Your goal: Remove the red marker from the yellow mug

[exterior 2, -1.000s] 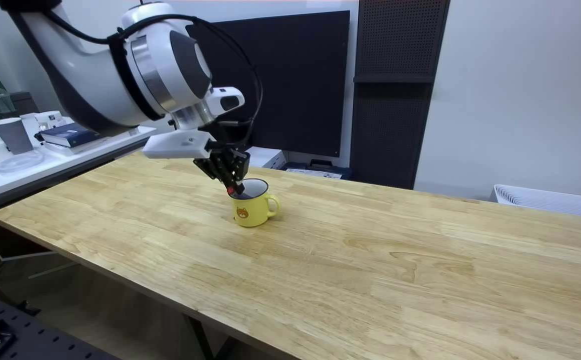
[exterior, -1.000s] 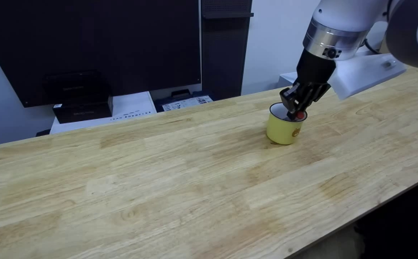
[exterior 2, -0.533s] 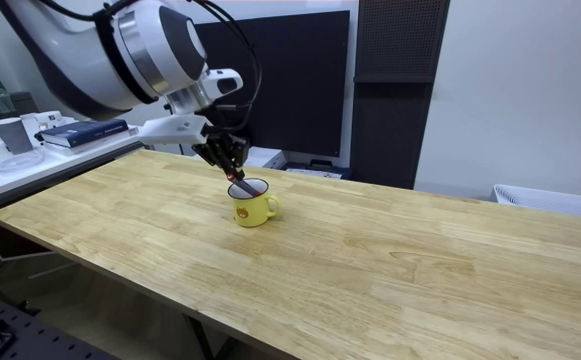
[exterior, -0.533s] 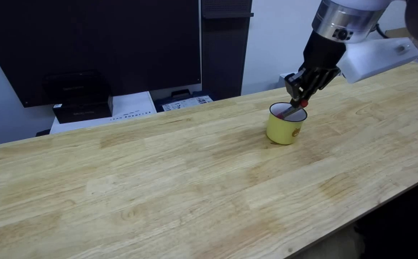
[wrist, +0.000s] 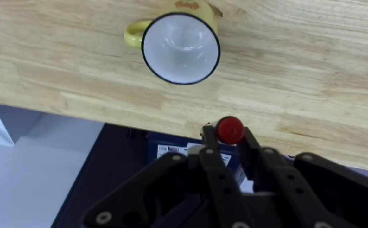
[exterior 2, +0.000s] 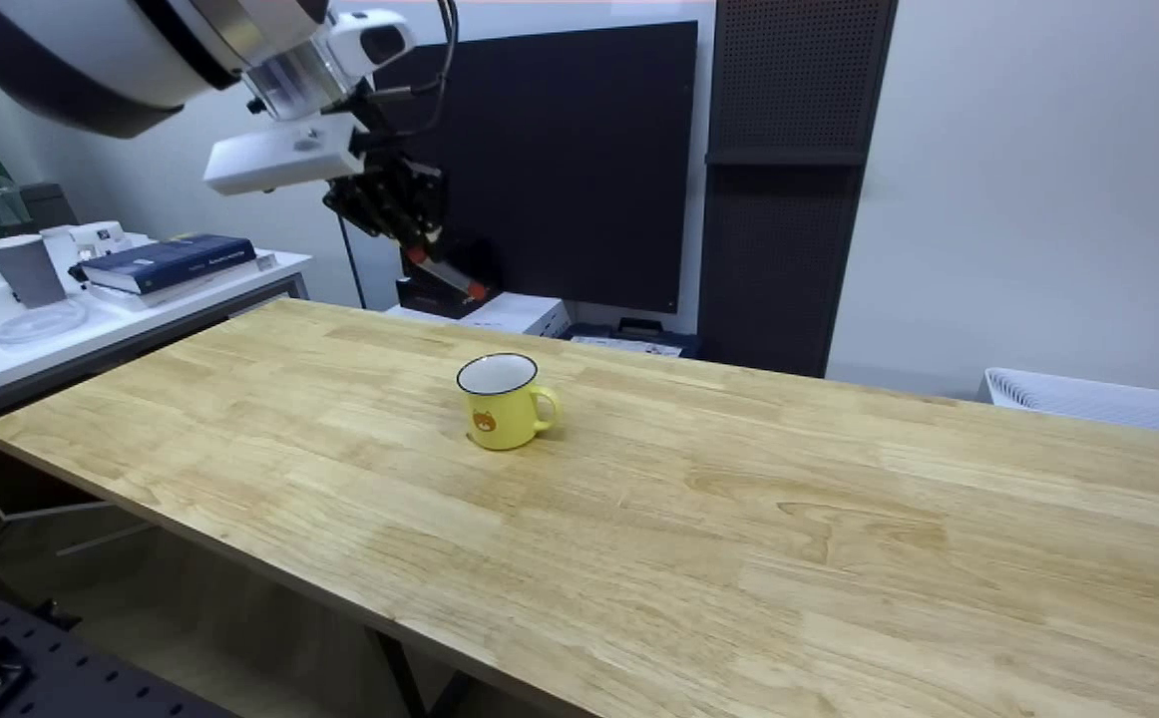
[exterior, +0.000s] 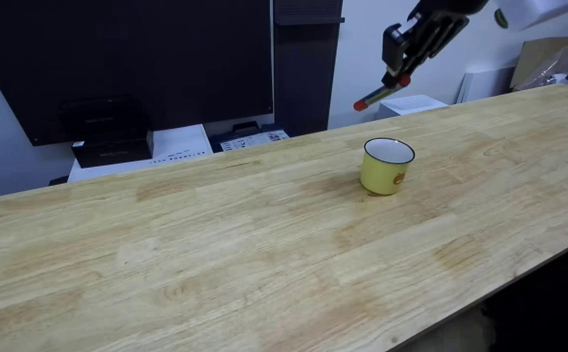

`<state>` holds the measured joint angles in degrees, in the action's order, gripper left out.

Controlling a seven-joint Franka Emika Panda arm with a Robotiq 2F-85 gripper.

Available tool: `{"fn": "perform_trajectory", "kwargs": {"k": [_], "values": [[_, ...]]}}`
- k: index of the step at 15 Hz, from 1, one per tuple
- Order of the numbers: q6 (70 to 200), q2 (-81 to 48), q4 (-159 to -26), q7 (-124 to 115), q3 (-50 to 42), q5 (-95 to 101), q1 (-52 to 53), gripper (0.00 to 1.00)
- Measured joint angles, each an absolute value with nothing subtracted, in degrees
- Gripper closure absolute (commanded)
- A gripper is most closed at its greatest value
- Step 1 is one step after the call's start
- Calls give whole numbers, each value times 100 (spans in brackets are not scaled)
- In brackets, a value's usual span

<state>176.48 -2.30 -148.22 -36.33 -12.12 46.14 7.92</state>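
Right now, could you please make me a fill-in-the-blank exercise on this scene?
The claw grips the marker, whose two ends are coloured ____.
Outside, the mug is mostly coloured ____.
Inside, it is coloured ____.
The number of markers in the mug is ____.
Missing words: red; yellow; white; zero.

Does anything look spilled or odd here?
Just a dark mark by the yellow mug, standing out on the pale tabletop; stain or wood knot, I can't tell. The mug is upright, and the gripper holds the red marker.
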Motion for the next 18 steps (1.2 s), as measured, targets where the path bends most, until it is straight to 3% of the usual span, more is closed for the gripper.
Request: {"fn": "perform_trajectory", "kwargs": {"k": [5,18], "values": [[17946,245,-15011,-3773,-1179,5528,824,95],[18320,-356,-15067,-4860,-1341,7235,762,95]]}}
